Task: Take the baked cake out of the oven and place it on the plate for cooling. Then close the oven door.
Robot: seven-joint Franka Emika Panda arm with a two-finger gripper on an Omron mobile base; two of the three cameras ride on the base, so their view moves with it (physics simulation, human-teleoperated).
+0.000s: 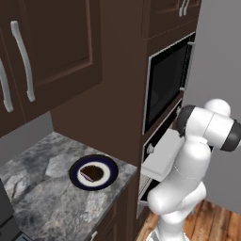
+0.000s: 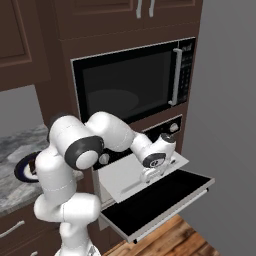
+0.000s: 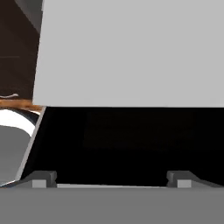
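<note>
Baked cake (image 1: 88, 175) already resting on the plate (image 1: 94, 172) on the desk (image 1: 42, 197), at about 9 o'clock of the oven (image 2: 150, 170). Oven door (image 2: 160, 202) lying dropped open and flat, pale tray (image 2: 140, 175) drawn out above it. Fingers (image 3: 43, 178) standing wide apart, clamping nothing, hovering over the dark glass. Door judged stiff, hinged, fairly heavy; best lifting from beneath the front edge or bar handle (image 2: 172, 212).
</note>
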